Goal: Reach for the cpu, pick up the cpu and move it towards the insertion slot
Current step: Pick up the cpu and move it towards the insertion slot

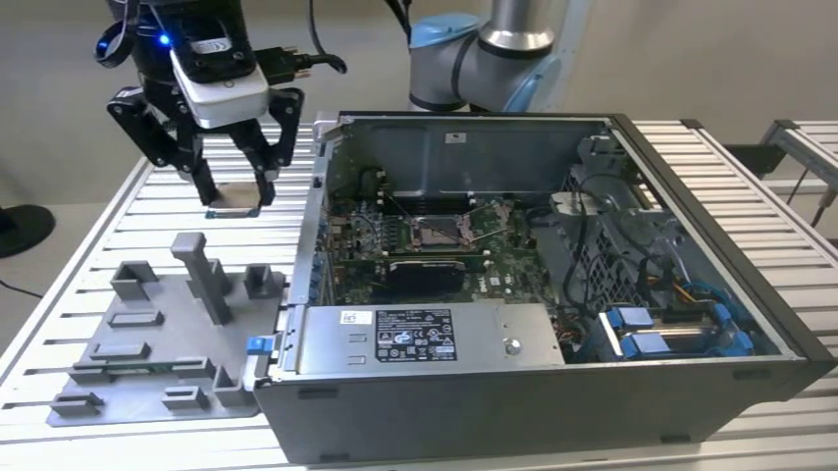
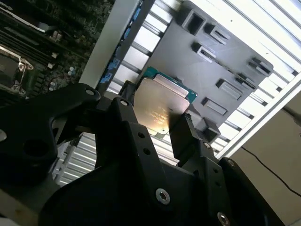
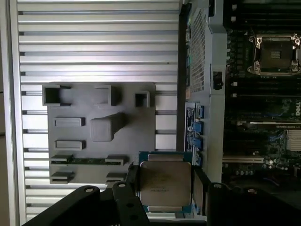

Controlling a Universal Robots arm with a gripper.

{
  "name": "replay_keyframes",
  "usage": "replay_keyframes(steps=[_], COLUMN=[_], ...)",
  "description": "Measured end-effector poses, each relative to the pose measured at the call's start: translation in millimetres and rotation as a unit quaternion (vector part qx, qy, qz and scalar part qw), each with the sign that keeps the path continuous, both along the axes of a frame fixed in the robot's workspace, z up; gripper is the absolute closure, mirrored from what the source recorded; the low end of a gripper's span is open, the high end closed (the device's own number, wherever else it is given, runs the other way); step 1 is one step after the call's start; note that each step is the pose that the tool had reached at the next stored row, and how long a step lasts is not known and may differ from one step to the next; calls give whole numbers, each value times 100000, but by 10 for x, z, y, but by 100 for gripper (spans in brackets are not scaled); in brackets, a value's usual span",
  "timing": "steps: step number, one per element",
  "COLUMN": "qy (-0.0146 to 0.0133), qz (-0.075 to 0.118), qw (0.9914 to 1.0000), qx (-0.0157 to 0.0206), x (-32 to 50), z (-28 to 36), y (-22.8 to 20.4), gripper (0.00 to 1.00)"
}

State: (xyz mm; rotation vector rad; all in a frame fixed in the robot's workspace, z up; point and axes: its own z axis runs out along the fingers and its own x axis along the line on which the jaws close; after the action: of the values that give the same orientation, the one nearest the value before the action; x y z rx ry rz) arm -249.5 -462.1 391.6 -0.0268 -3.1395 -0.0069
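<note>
Claw (image 3: 165, 188) clamped on cpu (image 3: 164, 183), above grey tray (image 3: 84, 162)

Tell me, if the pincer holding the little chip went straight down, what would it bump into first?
Probably the grey tray. The pincer points down, holding the cpu above the tray's edge, beside the computer case.

A slatted aluminium table (image 1: 78, 245) stands before a plain pale wall (image 1: 654, 49).

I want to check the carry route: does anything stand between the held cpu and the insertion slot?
Yes. The gripper holds the cpu above the table, outside the computer case. The case's side wall stands between it and the insertion slot.
</note>
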Motion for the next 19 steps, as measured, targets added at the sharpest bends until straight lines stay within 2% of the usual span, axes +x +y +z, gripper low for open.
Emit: replay_keyframes(steps=[19], qy=[-1], qz=[0], qw=[100000], qx=[0], x=[609], z=[0], y=[0], gripper=[100])
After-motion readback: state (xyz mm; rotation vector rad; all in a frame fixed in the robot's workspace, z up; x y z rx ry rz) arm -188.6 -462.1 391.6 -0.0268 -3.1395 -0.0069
